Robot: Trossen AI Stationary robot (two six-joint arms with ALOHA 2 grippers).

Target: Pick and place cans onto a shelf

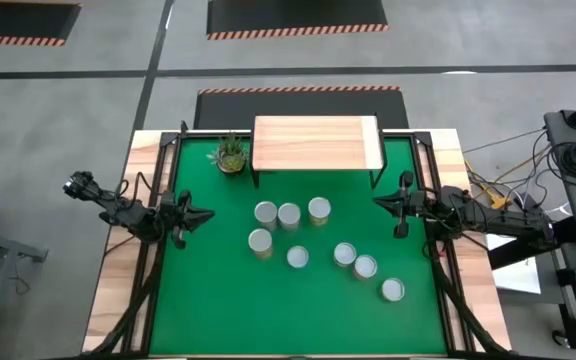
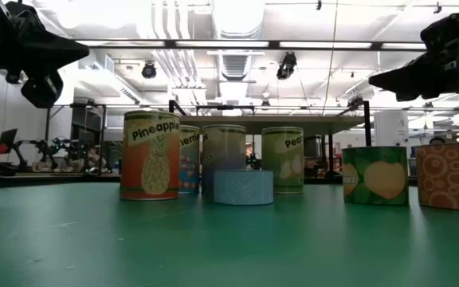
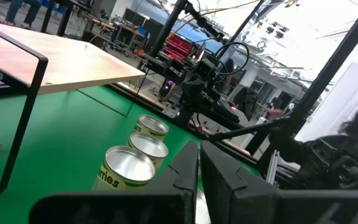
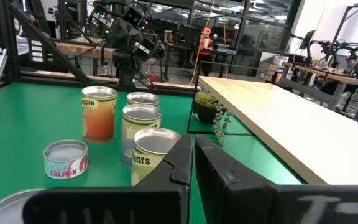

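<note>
- Progress: nothing placed yet – shelf top is bare in the high view, upper centre of the frame, at the far edge of the green mat
- All eight cans sit on the mat on the desk, below the shelf: three in a row at frame centre, two just below them, three more trailing toward lower right, last one nearest the right edge
- So full job left: eight picks, eight places
- Left tool at mid-left of the high view, fingers pressed together, holding nothing, well apart from the cans
- Right tool at mid-right, also pressed together and empty, near the shelf's right leg
- Potted plant just beside the shelf's left end – not part of the job
- Readable labels, low view: "Pineapple" on the tall orange can left of centre, cut off at the can's curve; "Pea…" on the green can, rest hidden
- Right wrist view: "SALMON" on the short can, "…ears" on the nearest can, probably Pears; "…pple" on the orange one
- Left wrist view: "…ries" on the closest can, start hidden
- Short blue patterned can and the dotted orange can at far right: no text I can read
</note>
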